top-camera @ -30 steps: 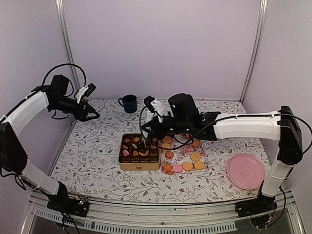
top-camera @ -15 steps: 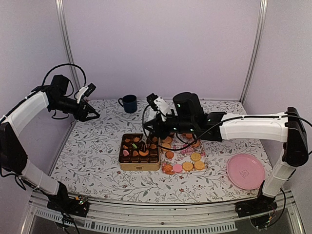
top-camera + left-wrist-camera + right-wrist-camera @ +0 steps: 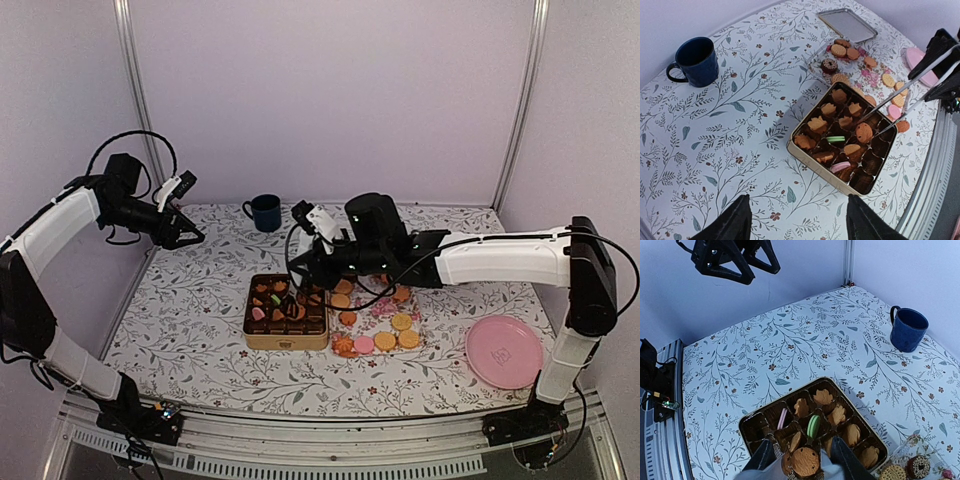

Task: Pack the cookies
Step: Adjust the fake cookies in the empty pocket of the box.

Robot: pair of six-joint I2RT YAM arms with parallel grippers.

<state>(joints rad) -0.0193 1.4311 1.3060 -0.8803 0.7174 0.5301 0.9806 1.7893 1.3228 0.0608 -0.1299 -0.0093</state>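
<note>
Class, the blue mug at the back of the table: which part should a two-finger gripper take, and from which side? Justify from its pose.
Probably the rim wall, from straight above: the mug stands upright, mouth open, so one finger can go inside and one outside. Pick the side away from its handle, which sticks out left.

Right gripper (image 3: 296, 293) and arm (image 3: 490, 258) over tin (image 3: 285, 342), open tabletop (image 3: 180, 320) left, mug (image 3: 266, 212) behind

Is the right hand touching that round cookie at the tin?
Cannot tell. The right wrist view shows the round cookie between the right hand's fingers, but neither contact nor a gap shows plainly.
</note>
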